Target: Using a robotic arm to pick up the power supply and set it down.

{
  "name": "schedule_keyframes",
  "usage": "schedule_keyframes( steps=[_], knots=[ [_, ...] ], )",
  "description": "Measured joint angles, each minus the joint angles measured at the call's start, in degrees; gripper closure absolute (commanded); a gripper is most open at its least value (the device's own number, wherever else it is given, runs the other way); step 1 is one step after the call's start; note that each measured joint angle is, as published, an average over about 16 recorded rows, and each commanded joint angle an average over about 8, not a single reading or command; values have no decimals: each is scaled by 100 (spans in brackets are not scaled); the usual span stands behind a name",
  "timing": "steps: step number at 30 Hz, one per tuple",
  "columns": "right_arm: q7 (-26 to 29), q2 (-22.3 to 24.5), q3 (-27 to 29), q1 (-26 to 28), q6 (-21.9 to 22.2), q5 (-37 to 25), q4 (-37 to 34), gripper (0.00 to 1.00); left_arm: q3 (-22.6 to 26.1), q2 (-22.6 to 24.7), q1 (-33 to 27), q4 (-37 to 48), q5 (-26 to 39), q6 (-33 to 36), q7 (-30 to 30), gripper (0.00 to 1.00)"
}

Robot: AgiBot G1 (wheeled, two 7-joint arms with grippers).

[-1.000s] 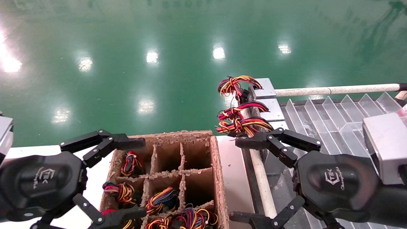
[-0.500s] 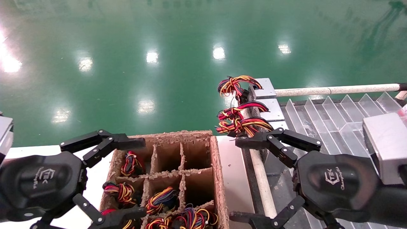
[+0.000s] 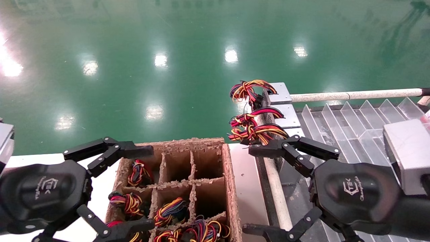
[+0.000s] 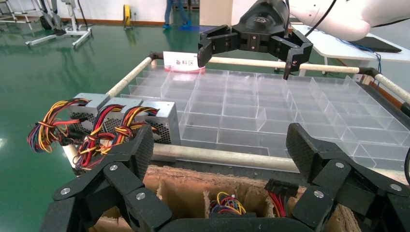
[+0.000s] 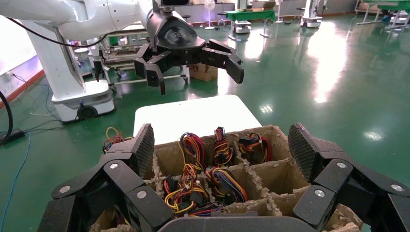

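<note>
Clear divider tray (image 3: 352, 121) fills right of frame; cardboard crate (image 3: 188, 181) sits lower centre w/ wire bundles in cells. Power supply (image 3: 292, 116) stands at tray's left edge, mid-frame. Right claw (image 3: 258, 190) wide, nothing held, just below it. Left claw (image 3: 134, 190) wide over crate. Judgement: straddle box sides, avoid wires.

**What you can't see from here**

In the cardboard crate (image 3: 231, 188), the power supplies sit sunk in their cells, so you only get wire bundles (image 3: 171, 211); the near row is cut off by the frame's edge. The right gripper (image 3: 257, 188) hides the near end of the third silver box (image 3: 265, 134) on the tray rail. A grey block (image 3: 408, 151) at far right is blurred and cropped.
</note>
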Motion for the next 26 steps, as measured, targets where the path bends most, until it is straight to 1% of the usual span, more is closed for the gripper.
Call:
schedule_keyframes(
  steps=[26],
  knots=[
    [0, 0, 0, 0, 0, 0, 0, 0, 0, 0, 0, 0, 0, 0, 0, 0]
  ],
)
